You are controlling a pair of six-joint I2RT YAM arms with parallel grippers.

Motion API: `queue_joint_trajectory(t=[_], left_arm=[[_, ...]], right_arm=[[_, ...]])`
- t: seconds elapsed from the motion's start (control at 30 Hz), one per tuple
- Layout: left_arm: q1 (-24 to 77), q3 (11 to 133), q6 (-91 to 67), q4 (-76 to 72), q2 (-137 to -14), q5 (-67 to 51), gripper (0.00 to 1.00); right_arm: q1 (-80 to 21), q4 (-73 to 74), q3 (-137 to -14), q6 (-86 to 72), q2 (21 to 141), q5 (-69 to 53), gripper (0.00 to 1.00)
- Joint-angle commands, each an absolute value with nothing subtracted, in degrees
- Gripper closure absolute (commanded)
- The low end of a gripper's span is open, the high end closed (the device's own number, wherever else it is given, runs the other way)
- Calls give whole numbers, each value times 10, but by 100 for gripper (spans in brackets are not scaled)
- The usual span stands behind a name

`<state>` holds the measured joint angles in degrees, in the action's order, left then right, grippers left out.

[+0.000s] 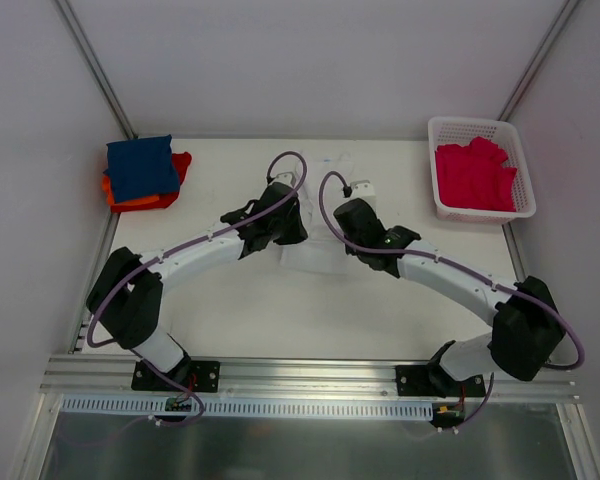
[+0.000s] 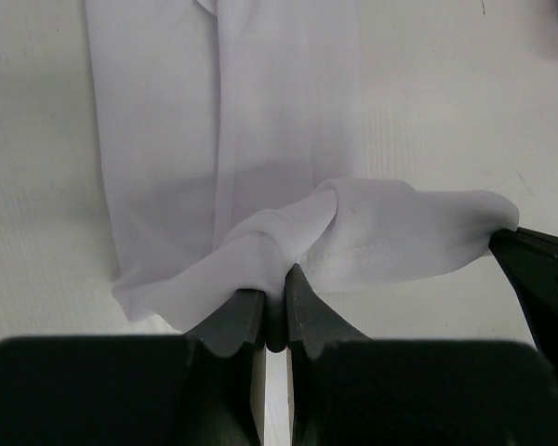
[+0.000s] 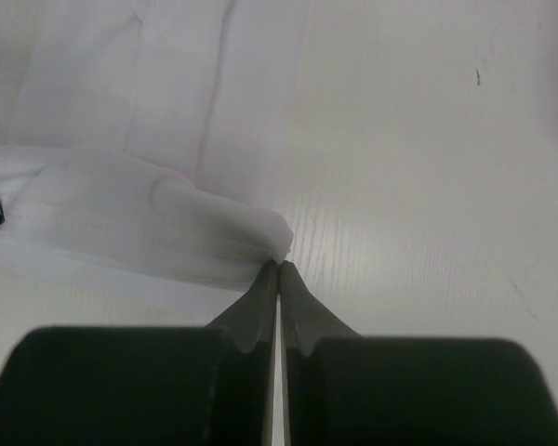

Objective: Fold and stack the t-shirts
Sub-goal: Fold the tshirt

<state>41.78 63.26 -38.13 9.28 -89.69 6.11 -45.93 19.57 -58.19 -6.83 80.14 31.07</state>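
A large, soft white t-shirt (image 1: 313, 258) lies in the middle of the white table (image 1: 230, 300), between the two black arms. It is folded lengthwise into a long strip that runs away from the arm bases. The left gripper (image 2: 274, 290) is closed on the near hem of this white t-shirt: its two dark fingers (image 2: 237, 321) pinch a bunch of the cloth, and the cloth is puckered there and raised a little above the table. The right gripper (image 3: 279, 269) is closed too, its fingertips pressed together with no gap, and they bite the very corner of the same hem, on the right side of the strip. In the left wrist view the hem goes as a thick soft roll from the left gripper across to the dark tip of the right gripper, so both grippers hold the same edge, near to each other. The rest of the shirt lies flat on the table beyond them. At the far left corner of the table there is a pile, with a folded navy blue t-shirt (image 1: 140, 168) on top of an orange-red t-shirt (image 1: 140, 203). At the far right corner stands a white plastic lattice basket (image 1: 470, 122), and crumpled crimson-pink cloth (image 1: 473, 178) fills it; I cannot tell how many pieces it is.
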Motion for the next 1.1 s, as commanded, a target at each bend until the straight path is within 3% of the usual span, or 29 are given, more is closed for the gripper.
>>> queue_joint_trajectory(t=[0.0,0.53,1.07], left_arm=[[392,664,-345,98,-921,56,100],[327,777,-321,83,-1077,-32,100],[294,827,-307,69,-1146,-69,100]], right_arm=[[-431,189,-625,-19,836,306,100],[-361,158,-702,17,963,240,100],[-330,154,-768,6,1050,215,100]])
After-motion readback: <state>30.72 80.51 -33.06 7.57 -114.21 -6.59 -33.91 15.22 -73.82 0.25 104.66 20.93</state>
